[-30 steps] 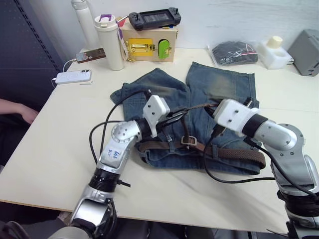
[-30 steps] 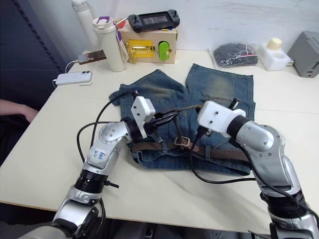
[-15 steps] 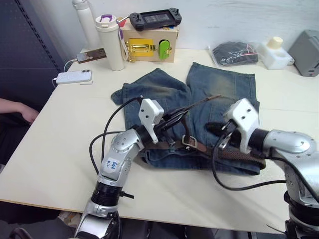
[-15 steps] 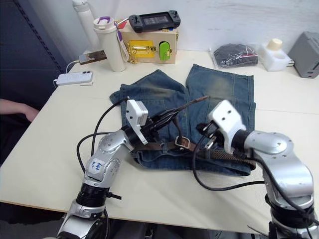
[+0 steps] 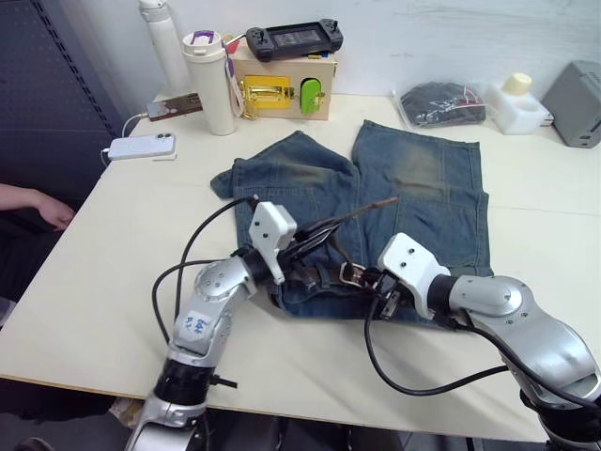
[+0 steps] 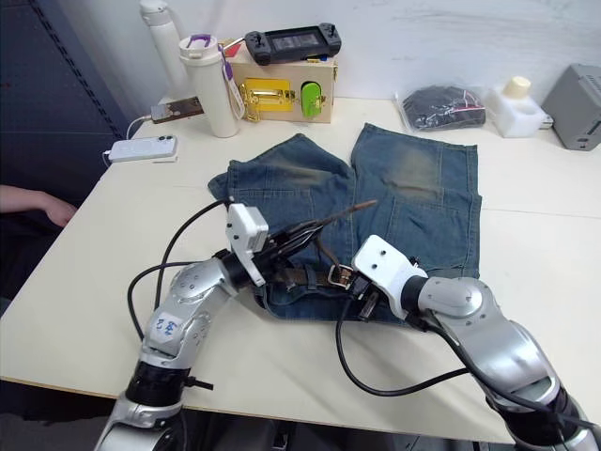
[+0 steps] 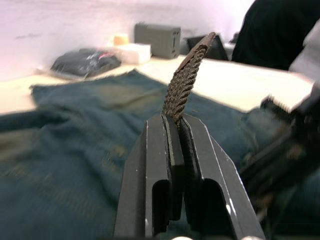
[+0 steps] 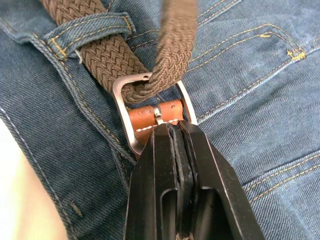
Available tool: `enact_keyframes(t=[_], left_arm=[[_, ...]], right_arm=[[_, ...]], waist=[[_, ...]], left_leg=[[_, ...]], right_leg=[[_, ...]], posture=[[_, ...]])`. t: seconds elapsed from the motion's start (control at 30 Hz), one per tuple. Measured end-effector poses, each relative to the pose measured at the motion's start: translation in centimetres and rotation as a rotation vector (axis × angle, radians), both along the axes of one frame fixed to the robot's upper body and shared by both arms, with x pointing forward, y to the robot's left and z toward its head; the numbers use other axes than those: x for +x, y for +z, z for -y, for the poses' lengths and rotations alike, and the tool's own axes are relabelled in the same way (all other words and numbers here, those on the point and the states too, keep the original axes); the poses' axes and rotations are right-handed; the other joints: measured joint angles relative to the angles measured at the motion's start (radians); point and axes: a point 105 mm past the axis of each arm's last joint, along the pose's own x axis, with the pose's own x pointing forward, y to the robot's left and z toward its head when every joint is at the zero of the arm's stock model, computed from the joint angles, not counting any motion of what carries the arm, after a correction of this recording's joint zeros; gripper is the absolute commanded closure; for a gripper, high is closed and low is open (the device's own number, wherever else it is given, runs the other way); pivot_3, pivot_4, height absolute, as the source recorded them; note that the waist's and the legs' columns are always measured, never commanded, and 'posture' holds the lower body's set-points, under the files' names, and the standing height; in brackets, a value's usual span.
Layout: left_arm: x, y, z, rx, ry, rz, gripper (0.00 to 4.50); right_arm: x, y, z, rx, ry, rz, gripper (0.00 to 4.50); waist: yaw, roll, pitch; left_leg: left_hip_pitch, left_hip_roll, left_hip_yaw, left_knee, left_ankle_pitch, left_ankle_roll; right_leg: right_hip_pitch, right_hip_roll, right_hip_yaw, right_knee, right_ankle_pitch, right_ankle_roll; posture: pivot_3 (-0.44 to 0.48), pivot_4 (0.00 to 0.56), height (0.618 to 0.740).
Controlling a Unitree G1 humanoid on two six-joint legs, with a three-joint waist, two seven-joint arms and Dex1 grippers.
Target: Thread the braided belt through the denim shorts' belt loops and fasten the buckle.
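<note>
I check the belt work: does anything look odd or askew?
Only the braided belt: its free end sticks up in the air from the shut left gripper, past the buckle, not lying along the denim shorts.

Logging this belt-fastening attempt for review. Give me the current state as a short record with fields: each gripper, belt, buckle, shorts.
left gripper: shut on the braided belt, its free tip sticking up past the fingers
right gripper: shut on the tan leather tab at the buckle
belt path: strap passes under a belt loop and through the buckle frame
prong: lies on the tan tab, not through the weave
denim shorts: flat on the table, waistband toward the robot
</note>
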Motion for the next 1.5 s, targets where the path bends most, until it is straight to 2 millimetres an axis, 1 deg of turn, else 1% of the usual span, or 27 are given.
enact_keyframes(t=[0.1,0.17,0.3,0.43,0.53,0.87,1.0,1.17,1.37,1.5], left_arm=[[-0.4,-1.5,-1.5,0.033,0.042,-0.035,4.5],[-0.6,-2.0,-1.9,0.038,0.057,-0.049,4.5],[-0.7,-1.7,-2.0,0.034,0.069,-0.037,4.5],[-0.6,-1.3,-1.7,0.02,0.074,-0.024,4.5],[-0.6,-1.3,-1.8,0.02,0.075,-0.022,4.5],[-0.6,-1.3,-1.8,0.021,0.073,-0.016,4.5],[-0.6,-1.2,-1.8,0.023,0.073,-0.012,4.5],[-0.7,-1.3,-1.6,0.03,0.069,-0.01,4.5],[-0.7,-1.4,-1.6,0.035,0.071,-0.009,4.5],[-0.6,-1.2,-1.7,0.033,0.078,0.005,4.5]], right_arm=[[0.0,0.0,0.0,-0.003,0.001,0.002,4.38],[0.0,-0.1,0.0,-0.001,-0.002,0.002,4.38],[0.5,0.3,0.1,0.078,-0.04,-0.016,4.38],[0.7,0.8,0.8,0.138,-0.07,-0.052,4.38],[0.4,0.5,1.3,0.149,-0.08,-0.083,4.38],[0.1,0.4,1.4,0.182,-0.103,-0.116,4.38],[0.2,0.6,1.1,0.195,-0.102,-0.107,4.38],[-0.1,1.5,-0.3,0.224,-0.047,-0.084,4.38],[-0.5,1.0,-1.1,0.217,-0.018,-0.11,4.38],[-0.1,0.5,-2.1,0.196,0.001,-0.12,4.38]], waist=[[0.007,0.0,0.0],[0.012,0.0,0.0],[0.015,0.0,0.0],[0.018,0.0,0.0],[0.021,0.0,0.0],[0.022,0.0,0.001],[0.02,0.001,0.001],[0.021,0.001,0.001],[0.022,0.001,0.001],[0.019,0.001,0.001]], left_leg=[[0.003,0.0,0.0,0.0,-0.001,0.0],[0.003,0.0,0.0,0.0,-0.001,0.001],[0.003,0.0,0.0,0.0,-0.001,0.0],[0.003,0.0,0.0,0.0,-0.001,0.0],[0.003,0.0,0.0,0.0,-0.001,0.001],[0.003,0.0,0.0,-0.001,-0.001,0.001],[0.003,0.0,0.0,-0.001,-0.001,0.001],[0.003,0.0,0.001,-0.001,-0.001,0.001],[0.003,0.0,0.0,-0.001,-0.001,0.001],[0.003,0.001,0.0,-0.002,-0.001,0.001]], right_leg=[[0.004,0.0,0.0,-0.002,0.0,0.0],[0.004,0.0,0.0,-0.003,0.0,-0.001],[0.004,0.0,0.0,-0.003,0.0,-0.001],[0.004,0.001,0.0,-0.003,0.0,-0.001],[0.004,0.0,0.0,-0.003,0.0,0.0],[0.004,0.0,0.0,-0.004,0.0,0.0],[0.004,0.0,0.0,-0.004,0.0,-0.001],[0.004,0.0,0.0,-0.005,0.0,-0.001],[0.004,0.001,0.0,-0.007,0.0,-0.001],[0.004,0.001,0.0,-0.007,0.0,-0.001]], posture=[[0.0,0.15,0.645],[0.0,0.15,0.645],[0.0,0.15,0.645],[0.0,0.15,0.645],[0.0,0.15,0.645],[0.0,0.15,0.645],[0.0,0.15,0.645],[0.0,0.15,0.645],[0.0,0.15,0.645],[0.0,0.15,0.645]])
